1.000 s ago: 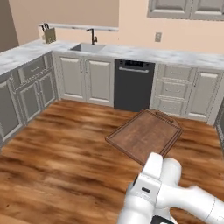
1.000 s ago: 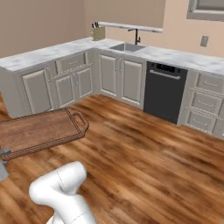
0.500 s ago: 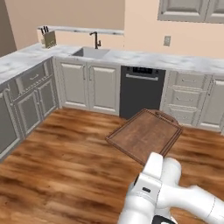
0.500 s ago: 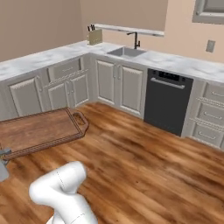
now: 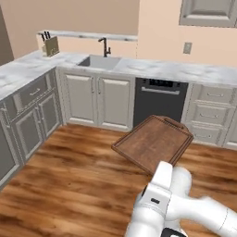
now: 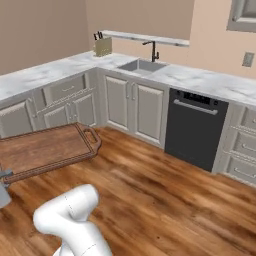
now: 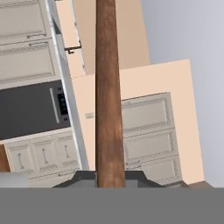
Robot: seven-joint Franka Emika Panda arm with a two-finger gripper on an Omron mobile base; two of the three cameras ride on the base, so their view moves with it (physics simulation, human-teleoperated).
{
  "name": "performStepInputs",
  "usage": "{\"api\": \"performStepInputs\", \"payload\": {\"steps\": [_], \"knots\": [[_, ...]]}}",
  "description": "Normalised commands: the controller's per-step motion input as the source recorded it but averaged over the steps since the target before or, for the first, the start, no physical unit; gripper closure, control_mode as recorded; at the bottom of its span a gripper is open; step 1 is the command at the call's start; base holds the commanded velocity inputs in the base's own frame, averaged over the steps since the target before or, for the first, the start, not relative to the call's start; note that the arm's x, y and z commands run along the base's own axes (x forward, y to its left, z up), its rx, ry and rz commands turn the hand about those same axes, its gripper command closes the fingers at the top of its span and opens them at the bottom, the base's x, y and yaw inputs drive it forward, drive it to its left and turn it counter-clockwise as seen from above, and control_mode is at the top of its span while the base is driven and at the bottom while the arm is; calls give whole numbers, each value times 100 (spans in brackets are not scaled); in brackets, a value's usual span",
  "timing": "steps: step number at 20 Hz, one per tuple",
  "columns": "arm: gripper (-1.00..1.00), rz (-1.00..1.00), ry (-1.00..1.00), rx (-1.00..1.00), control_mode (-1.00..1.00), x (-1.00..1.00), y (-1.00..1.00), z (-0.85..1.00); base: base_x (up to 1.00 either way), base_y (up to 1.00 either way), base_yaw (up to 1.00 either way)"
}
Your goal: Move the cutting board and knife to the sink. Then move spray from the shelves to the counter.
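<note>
While the two dark finger tips of the gripper [image 7: 110,178] press in from either side, the cutting board [image 7: 108,92] stands clamped edge-on between them, a long brown wooden strip running straight up the hand view. The claw is closed tight on the board's edge. No writing or brand can be read anywhere.

From the left base view the cutting board [image 5: 154,143] floats above the wooden floor [image 5: 69,185], level and flat, just beyond the white arm. It is a dark brown rectangle with a raised rim and a cut-out handle at its far short end. From the right base view the same board [image 6: 45,150] juts in from the left edge, handle pointing toward the cabinets.

Well ahead of the board, a white marble counter [image 5: 176,70] with grey veins runs along the wall over pale panelled doors. The grey recessed sink [image 5: 99,61] sits in it, with a slim black faucet [image 5: 105,46] behind. A black dishwasher [image 5: 159,101] stands to the sink's right. A knife block [image 5: 50,45] rests at the counter's far left corner, below a long grey shelf [image 5: 92,35].
</note>
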Motion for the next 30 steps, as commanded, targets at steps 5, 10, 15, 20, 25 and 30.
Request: {"api": "performStepInputs", "payload": {"steps": [5,10,15,20,25,30], "knots": [[100,0,0,0,100,0,0,0,91,22,-7],[100,0,0,0,100,0,0,0,91,22,-7],[100,0,0,0,100,0,0,0,90,19,-7],[100,0,0,0,100,0,0,0,88,15,-6],[100,0,0,0,100,0,0,0,86,20,-9],[100,0,0,0,100,0,0,0,83,20,-10]]}}
